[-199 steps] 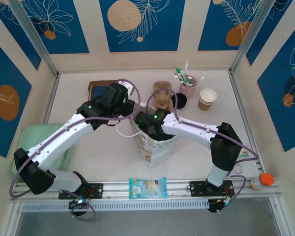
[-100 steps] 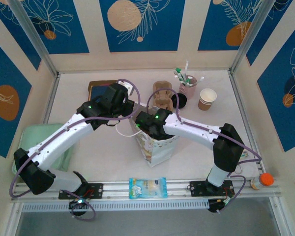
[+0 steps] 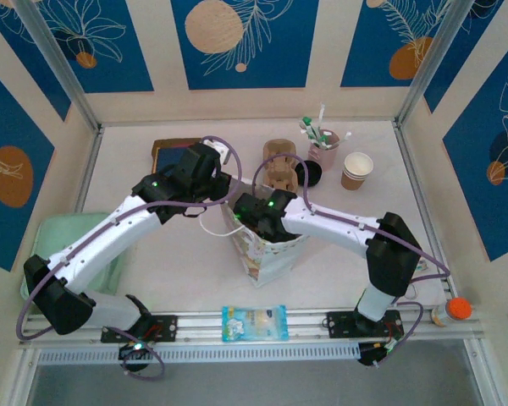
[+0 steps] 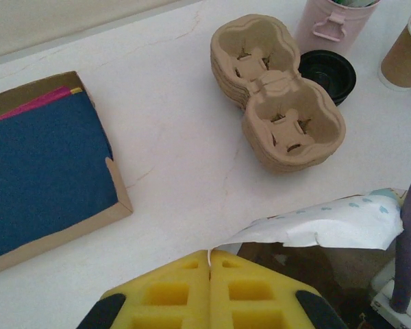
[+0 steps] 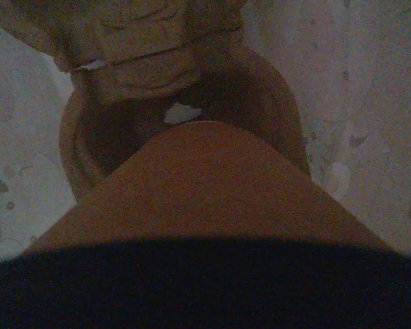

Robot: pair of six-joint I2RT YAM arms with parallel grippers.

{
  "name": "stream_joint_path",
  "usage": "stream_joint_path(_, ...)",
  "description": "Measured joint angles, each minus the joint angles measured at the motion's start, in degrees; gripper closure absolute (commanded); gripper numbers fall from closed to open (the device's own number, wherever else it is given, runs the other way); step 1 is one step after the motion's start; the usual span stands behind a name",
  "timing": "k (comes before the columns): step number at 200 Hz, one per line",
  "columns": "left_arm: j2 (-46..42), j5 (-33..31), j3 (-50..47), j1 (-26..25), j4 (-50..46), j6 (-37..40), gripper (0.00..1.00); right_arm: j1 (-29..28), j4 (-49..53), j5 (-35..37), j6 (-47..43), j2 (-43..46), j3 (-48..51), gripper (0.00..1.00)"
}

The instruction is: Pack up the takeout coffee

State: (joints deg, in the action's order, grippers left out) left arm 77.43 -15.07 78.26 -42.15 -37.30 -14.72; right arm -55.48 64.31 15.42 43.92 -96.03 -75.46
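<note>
Smooth kraft-brown cup (image 5: 205,185) in printed paper bag (image 5: 370,103)

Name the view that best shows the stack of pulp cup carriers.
Left wrist: the stack of pulp cup carriers lies whole and close, both wells plain. Top external shows it small, partly crossed by a cable. Right wrist: too dim.

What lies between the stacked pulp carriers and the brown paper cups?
A black lid on the table, beside the pulp carriers; the left wrist view shows it.

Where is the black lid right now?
Overhead, the black lid lies toward the back, right of centre, between the cardboard cup trays and the pink cup.
</note>
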Motion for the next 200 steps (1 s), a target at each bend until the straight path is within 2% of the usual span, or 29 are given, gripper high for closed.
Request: stream_joint_path(200, 0.00, 1.09, -0.50, 0.00, 1.29, -0.04, 0.93, 0.74, -8.57, -0.68, -0.44, 0.74, 6.01, 0.70)
